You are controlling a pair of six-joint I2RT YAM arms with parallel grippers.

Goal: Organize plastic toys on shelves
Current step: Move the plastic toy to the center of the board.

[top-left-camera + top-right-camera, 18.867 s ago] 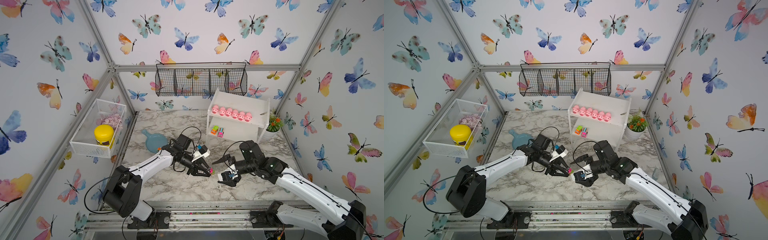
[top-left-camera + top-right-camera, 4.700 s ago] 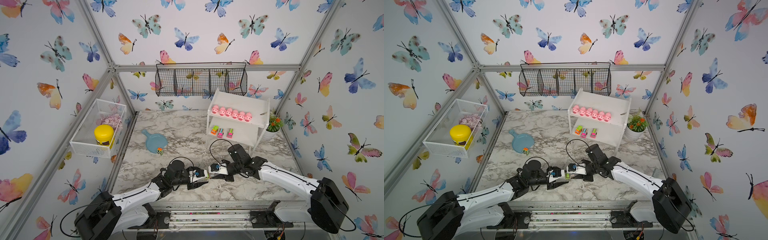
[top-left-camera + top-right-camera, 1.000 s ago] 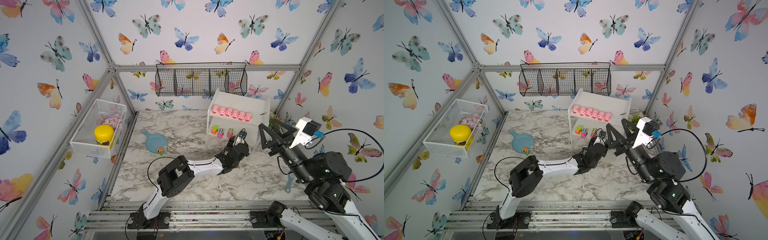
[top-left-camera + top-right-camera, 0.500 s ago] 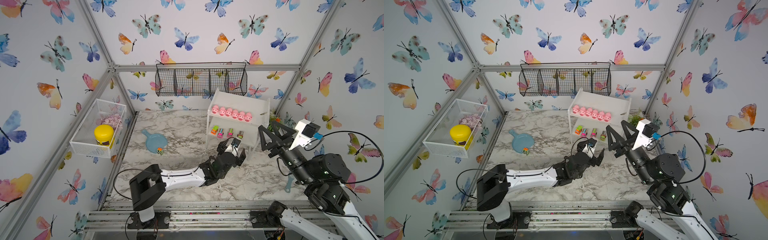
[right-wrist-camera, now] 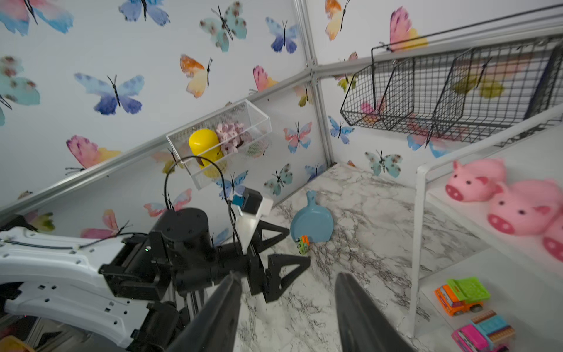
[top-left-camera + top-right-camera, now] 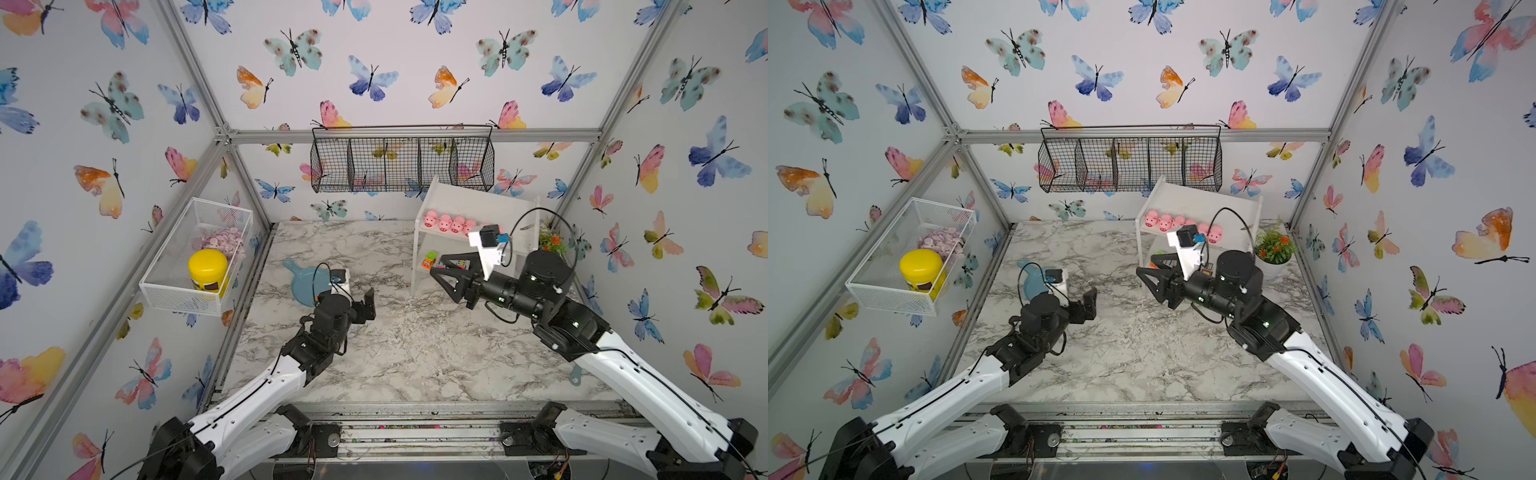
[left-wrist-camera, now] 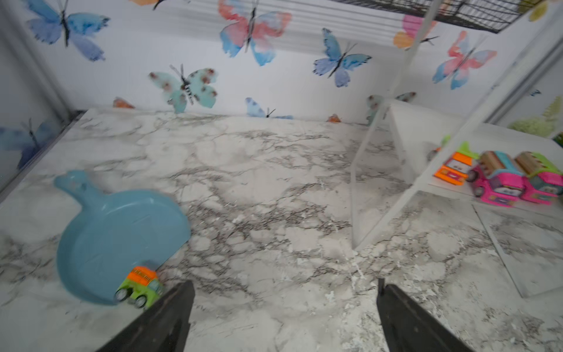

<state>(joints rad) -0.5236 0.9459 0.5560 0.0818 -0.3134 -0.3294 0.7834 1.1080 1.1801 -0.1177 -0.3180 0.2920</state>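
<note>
The white shelves (image 6: 478, 199) stand at the back right. Pink pigs (image 6: 444, 222) (image 5: 475, 183) line the upper board, partly hidden by my right wrist. Toy trucks (image 7: 499, 179) (image 5: 461, 295) sit in a row on the lower board. A green and orange truck (image 7: 140, 285) (image 5: 303, 243) rests on the table against the blue dish (image 7: 122, 240). My left gripper (image 6: 353, 301) (image 7: 285, 283) hovers open and empty beside that truck. My right gripper (image 6: 438, 266) (image 5: 288, 274) hangs open and empty in front of the shelves, pointing left.
A white mesh basket (image 6: 195, 266) on the left wall holds a yellow jar (image 6: 208, 270) and pale pink discs. A black wire basket (image 6: 403, 164) hangs on the back wall above the shelves. A potted plant (image 6: 550, 243) stands right of the shelves.
My left arm drew back from the lower shelf toward the blue dish, its jaws opening wide. My right arm came down and left in front of the shelves, its jaws narrowing.
</note>
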